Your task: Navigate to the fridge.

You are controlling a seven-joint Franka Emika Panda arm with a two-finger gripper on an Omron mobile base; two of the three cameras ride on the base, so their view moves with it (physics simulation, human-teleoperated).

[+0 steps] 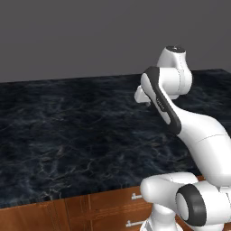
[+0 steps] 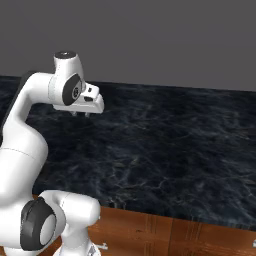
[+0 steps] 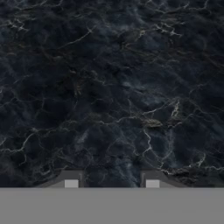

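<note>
Fingers (image 3: pixel 111 181) spread, nothing btwn, above black marble counter (image 1: pixel 67 135), wood drawers (image 2: pixel 165 235) below, grey wall (image 1: pixel 90 36) behind

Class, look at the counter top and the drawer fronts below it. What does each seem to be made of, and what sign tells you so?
Counter top: looks like polished dark marble or a similar stone, going by its near-black surface with pale branching veins and a slight sheen. Drawer fronts: look like reddish-brown wood or veneer, going by the visible grain, with small silvery handles, probably metal.

The white arm (image 2: pixel 20 150) folds up and forward, its gripper (image 2: pixel 80 114) pointing down, fingers apart and empty.
</note>
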